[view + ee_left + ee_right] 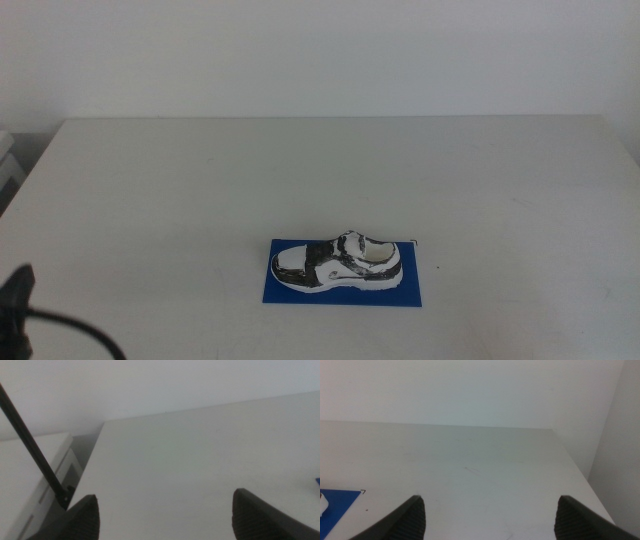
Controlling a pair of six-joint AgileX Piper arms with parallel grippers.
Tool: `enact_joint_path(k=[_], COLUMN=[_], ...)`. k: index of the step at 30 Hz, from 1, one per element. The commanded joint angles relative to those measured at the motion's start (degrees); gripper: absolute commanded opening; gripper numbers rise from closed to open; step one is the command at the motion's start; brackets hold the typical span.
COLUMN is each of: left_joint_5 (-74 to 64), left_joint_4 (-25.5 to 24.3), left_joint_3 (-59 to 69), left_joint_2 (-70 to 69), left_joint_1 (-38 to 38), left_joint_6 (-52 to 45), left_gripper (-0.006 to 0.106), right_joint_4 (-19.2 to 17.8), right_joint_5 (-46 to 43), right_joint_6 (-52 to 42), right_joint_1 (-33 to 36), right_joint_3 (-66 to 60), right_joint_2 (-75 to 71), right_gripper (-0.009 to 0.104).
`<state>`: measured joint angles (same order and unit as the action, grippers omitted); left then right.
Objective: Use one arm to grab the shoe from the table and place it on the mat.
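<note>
The white sneaker with black patches lies on its sole on the deep blue mat near the front middle of the white table. No gripper touches it. A bit of the left arm with its black cable shows at the bottom left of the middle view. My left gripper is open and empty above bare table at the left. My right gripper is open and empty at the right; a corner of the mat and a sliver of the shoe show in its view.
A white unit stands beside the table's left edge, with a thin black rod across it. The table's right edge meets a white wall.
</note>
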<state>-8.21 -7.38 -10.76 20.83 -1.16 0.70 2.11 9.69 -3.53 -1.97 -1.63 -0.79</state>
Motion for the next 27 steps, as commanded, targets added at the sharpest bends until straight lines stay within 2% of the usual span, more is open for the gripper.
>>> enact_joint_path(k=[1,12,17,27], left_joint_5=[6.0,12.3,5.3,3.7], left_joint_4=[-1.0,-0.9,0.1,1.1], left_joint_3=[1.3,12.5,12.4,12.4], left_joint_2=[-2.6,-16.6,-23.1,-23.0], left_joint_1=[-0.2,0.0,0.0,0.0], left_joint_6=[2.7,4.0,3.7,2.7], left_gripper=[0.088,0.088,0.088,0.088], right_joint_4=[-0.5,-0.5,-0.5,-0.5], right_joint_5=[-4.5,-4.5,-4.5,-4.5], right_joint_6=[-0.7,-0.7,-0.7,-0.7], right_joint_1=[-0.3,-0.3,-0.3,-0.3], right_joint_3=[0.5,0.5,0.5,0.5], right_joint_2=[-1.2,-1.2,-1.2,-1.2], right_gripper=[0.066,0.066,0.066,0.066])
